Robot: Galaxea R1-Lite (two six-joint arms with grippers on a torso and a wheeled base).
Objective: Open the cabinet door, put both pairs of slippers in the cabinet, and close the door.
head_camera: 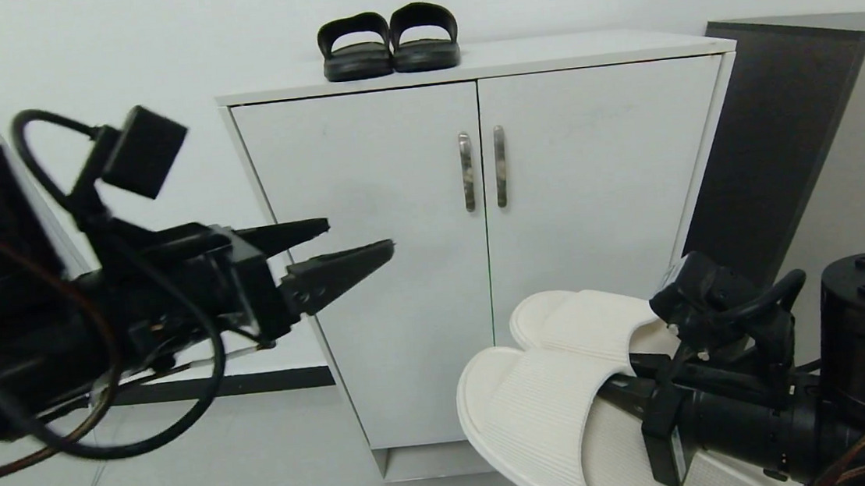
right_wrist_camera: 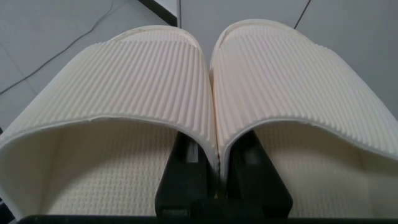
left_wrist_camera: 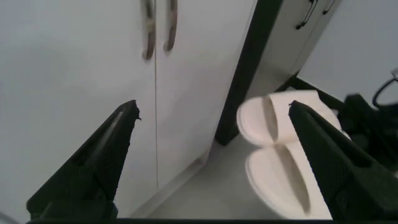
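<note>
— Which step is it at now?

— Opening the door, I think. Both doors (head_camera: pixel 366 202) of the cabinet (head_camera: pixel 580 54) are shut. The left gripper (head_camera: pixel 360 234) hangs in front of the left door with its jaws spread wide and nothing between them. It is lower than the handles and to their left.

— So what does the next move need?

— The gripper must go up and across to the left handle (head_camera: pixel 466 171). This is an upright bar, so the jaws should take it from both sides, close, and pull so that the door swings out.

— And the slippers?

— The right gripper (right_wrist_camera: pixel 219 177) holds the white pair (head_camera: pixel 547 389), one finger inside each slipper, pinching the two inner walls together. The pair is low, near the right door. The two lie side by side, their long axis follows the arm, and the toes point toward the cabinet. The black pair (head_camera: pixel 388 42) stands on the cabinet top, above the left door. Their long axis runs front to back, but I cannot say surely which end faces us.
</note>
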